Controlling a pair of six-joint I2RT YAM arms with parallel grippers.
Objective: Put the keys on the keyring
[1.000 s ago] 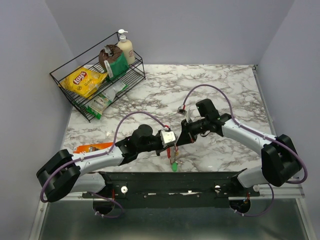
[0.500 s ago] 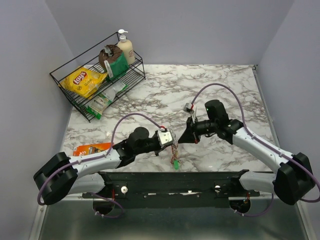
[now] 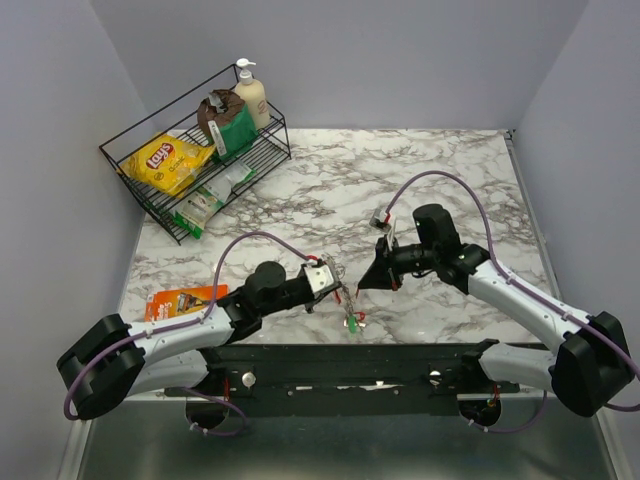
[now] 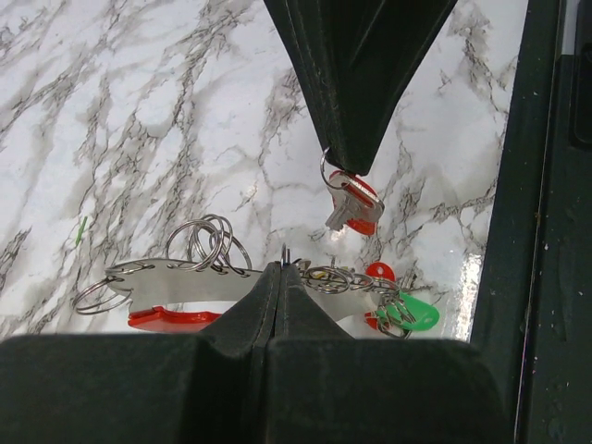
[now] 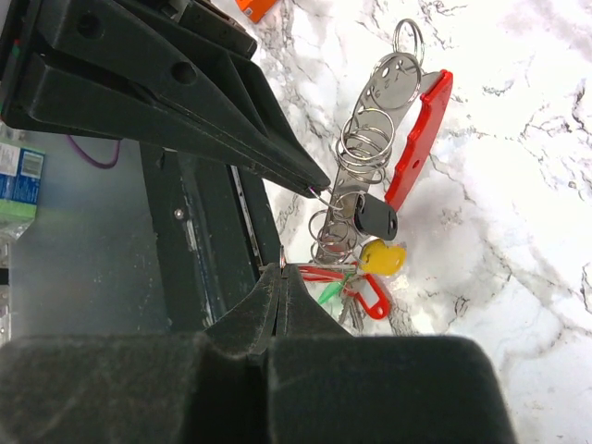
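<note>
silvery keyring [image 4: 176,276] stretches across the lower left of the left wrist view, one wire loop apparently pinched in the clenched left pincer [image 4: 281,270], the nearer one. just up and right, the right pincer [image 4: 347,166] is clenched on a red-headed key [image 4: 361,199]. remaining keys [image 4: 398,310] bunch lower right; the loop's opening is too fine to see.

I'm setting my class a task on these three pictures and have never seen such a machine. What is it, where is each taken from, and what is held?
Two robot arms stand at a marble table. One picture looks down from above; the other two come from cameras on each wrist. The left end effector pinches shut on the keyring, a silvery piece with a red loop. The right end effector pinches a red-headed key. A wire basket and orange packet lie aside.
</note>
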